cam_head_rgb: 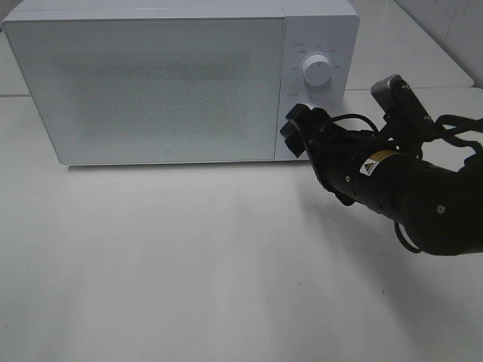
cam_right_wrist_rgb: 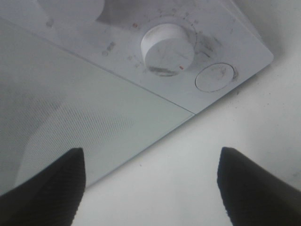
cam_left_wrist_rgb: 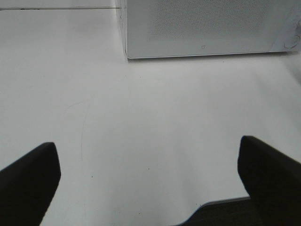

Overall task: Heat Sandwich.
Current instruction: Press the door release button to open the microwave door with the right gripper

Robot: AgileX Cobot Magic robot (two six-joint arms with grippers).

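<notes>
White tabletop [cam_head_rgb: 189, 264] fills most of the scene from above, with pale wall panels behind. Farthest left, your left gripper [cam_left_wrist_rgb: 148, 143] hovers over bare table, its two dark fingers spread wide with nothing between them; the high camera does not show it. Next comes a white microwave [cam_head_rgb: 151, 9], its broad speckled door [cam_head_rgb: 151, 83] shut. The sandwich appears in no view, and the door is too frosted to tell whether it sits inside. Right of the door, the control panel carries an upper dial [cam_head_rgb: 316, 72], a lower dial [cam_right_wrist_rgb: 168, 48] and a round button [cam_right_wrist_rgb: 215, 77]. Your right gripper [cam_right_wrist_rgb: 151, 150] hangs close before that lower corner, jaws parted and empty. The likely trouble: the button sits just beside the lower dial, so a slightly off push could turn the dial instead, and a hard push could slide the microwave back. Writing is scarce: tiny marks ring the dials, and a small logo sits low on the door, all too small to read. A yellow warning sticker [cam_head_rgb: 375, 162] on the right arm is also illegible.
</notes>
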